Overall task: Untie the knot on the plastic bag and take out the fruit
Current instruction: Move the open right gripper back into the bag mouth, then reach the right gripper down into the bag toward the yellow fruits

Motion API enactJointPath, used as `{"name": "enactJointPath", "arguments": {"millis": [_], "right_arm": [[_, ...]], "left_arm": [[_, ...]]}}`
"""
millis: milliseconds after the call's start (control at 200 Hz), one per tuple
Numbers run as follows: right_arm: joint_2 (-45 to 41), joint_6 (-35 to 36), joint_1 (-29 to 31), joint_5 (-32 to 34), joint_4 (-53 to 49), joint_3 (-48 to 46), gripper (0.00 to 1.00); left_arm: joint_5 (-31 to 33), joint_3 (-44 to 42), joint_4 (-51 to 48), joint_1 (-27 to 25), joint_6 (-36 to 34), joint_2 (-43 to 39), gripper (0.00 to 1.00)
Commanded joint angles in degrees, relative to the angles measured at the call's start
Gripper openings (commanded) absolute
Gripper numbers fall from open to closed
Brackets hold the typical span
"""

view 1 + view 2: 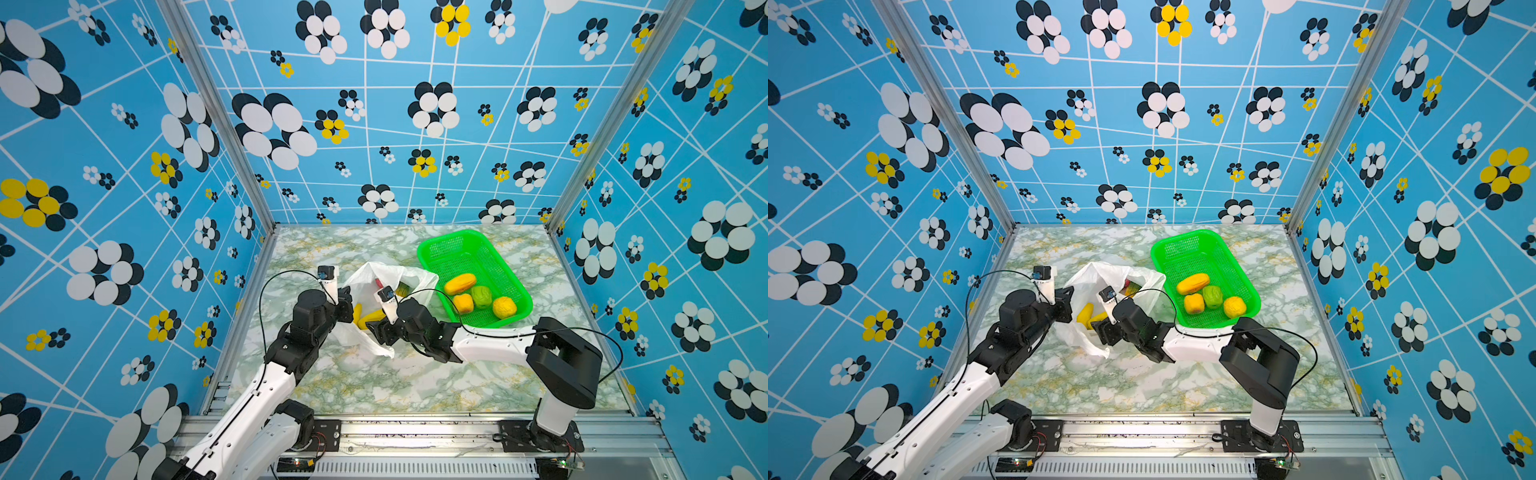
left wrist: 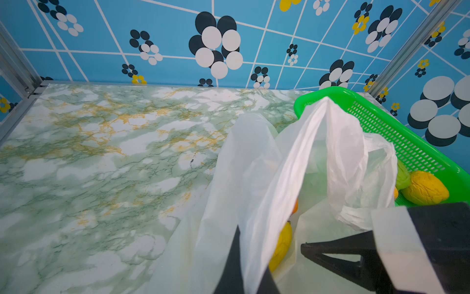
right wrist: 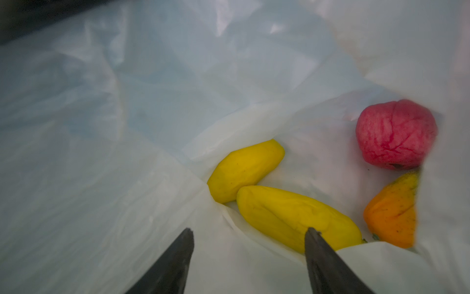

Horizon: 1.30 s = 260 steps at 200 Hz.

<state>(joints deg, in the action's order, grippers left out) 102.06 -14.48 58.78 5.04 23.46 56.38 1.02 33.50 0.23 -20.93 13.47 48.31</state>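
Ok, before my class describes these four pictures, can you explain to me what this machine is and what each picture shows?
It is two robot arms, each ending in a two-fingered gripper. Two pictures look down on the whole marble-patterned table; the other two come from cameras on the arms' wrists. On the table lie a white plastic bag, already open, and a green basket holding four toy fruits. The left gripper is shut on a strip of the bag, holding it up. The right gripper is open above the bag's near edge, over a long yellow fruit; a shorter yellow fruit, a red fruit and an orange fruit lie beside it.
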Motion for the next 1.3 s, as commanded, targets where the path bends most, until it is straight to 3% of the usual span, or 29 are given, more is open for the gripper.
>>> {"name": "enactJointPath", "arguments": {"millis": [0, 285, 390, 650, 880, 1025, 1294], "right_arm": [[3.1, -0.6, -0.3, 2.1, 1.6, 2.2, 0.69], [11.7, -4.5, -1.6, 2.5, -4.1, 11.8, 0.76], [14.0, -5.3, -1.7, 3.4, -3.9, 13.6, 0.82], [18.6, -5.0, -1.6, 0.3, -7.8, 19.6, 0.88], [18.4, -0.9, -0.3, -11.9, -5.8, 19.2, 0.93], [19.0, -0.3, 0.5, -15.3, -4.4, 19.1, 0.94], [25.4, -1.9, 0.4, -8.2, -10.9, 26.4, 0.97]], "left_arm": [[-0.1, 0.2, 0.8, -0.2, -0.5, -0.2, 0.00], [0.2, -0.4, 0.8, -0.2, -0.4, -1.4, 0.00], [-0.2, -0.4, 0.6, -0.2, -0.3, -1.5, 0.00], [-0.1, -0.7, 0.8, -0.2, -0.2, -2.2, 0.00], [0.5, -0.6, 0.6, -0.2, -0.2, -2.1, 0.00], [0.1, -0.5, 0.6, -0.2, -0.4, -1.6, 0.00], [0.0, -0.7, 0.7, -0.2, -0.2, -1.9, 0.00]]}}
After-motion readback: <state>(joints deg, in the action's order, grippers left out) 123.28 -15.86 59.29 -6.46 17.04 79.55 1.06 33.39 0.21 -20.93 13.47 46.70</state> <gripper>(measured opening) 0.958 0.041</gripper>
